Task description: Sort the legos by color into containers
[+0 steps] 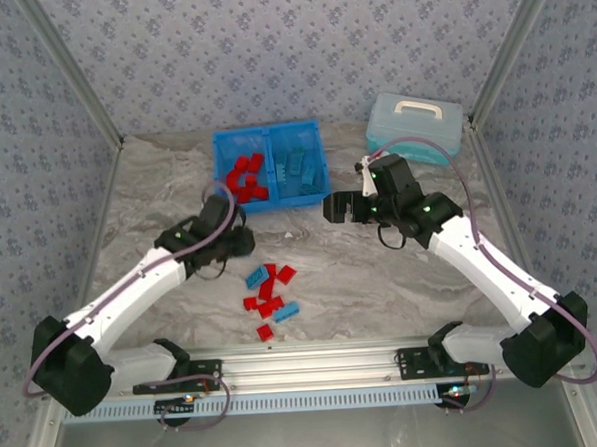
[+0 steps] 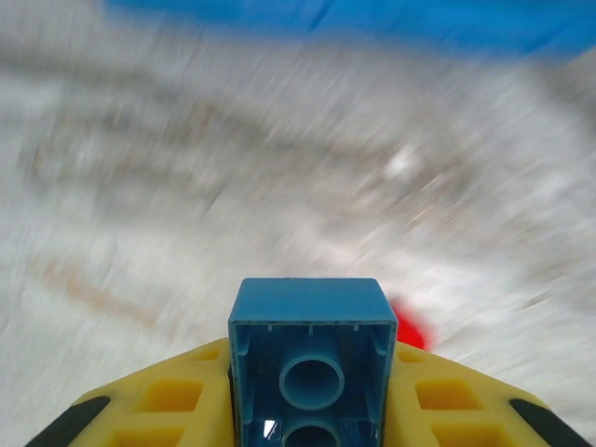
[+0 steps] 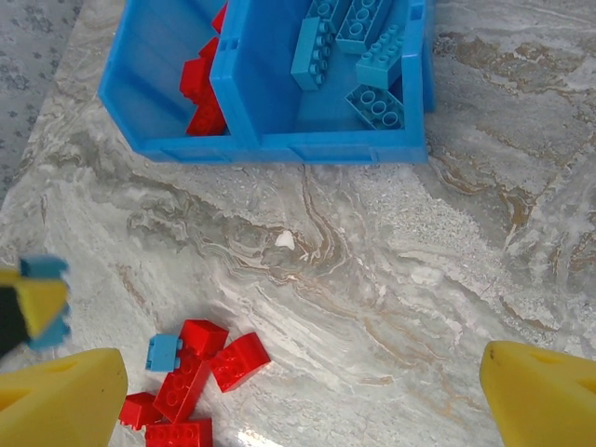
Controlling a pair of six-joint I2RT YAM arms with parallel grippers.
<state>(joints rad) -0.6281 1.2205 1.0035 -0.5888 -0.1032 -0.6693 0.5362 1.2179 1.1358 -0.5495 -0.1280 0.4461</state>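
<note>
- The table (image 1: 402, 278), marbled grey, fills the middle of the overhead view and carries everything else.
- The tray (image 1: 266, 128) sits at upper centre against the far wall, where I'd guess either arm can reach it. Its left half holds red bricks (image 1: 244, 176) and its right half holds blue bricks (image 1: 298, 166), so it is plain which colour goes where.
- A pale case (image 1: 415, 125) stands at upper right, near the tray (no part of the sorting, as far as I can judge).
- The right gripper (image 1: 343, 208) hangs right of centre, just below the tray's right corner. Its jaws are spread wide and hold nothing. In its own view the yellow fingers sit in the two bottom corners with the loose pile between them, toward the left finger. It looks parked aside to leave the other arm room.
- The left gripper (image 1: 237, 239) is left of centre, between tray and pile, with its jaws closed onto a blue brick (image 2: 310, 321). The brick fills the bottom centre of the wrist view, hollow underside toward the lens (all behind it is smeared). It is pinched by its sides, presumably so it can drop cleanly into the tray's right half.
- The pile (image 1: 269, 300) lies loose on the table at lower centre, mostly red with a few blue; these are not yet sorted.
</note>
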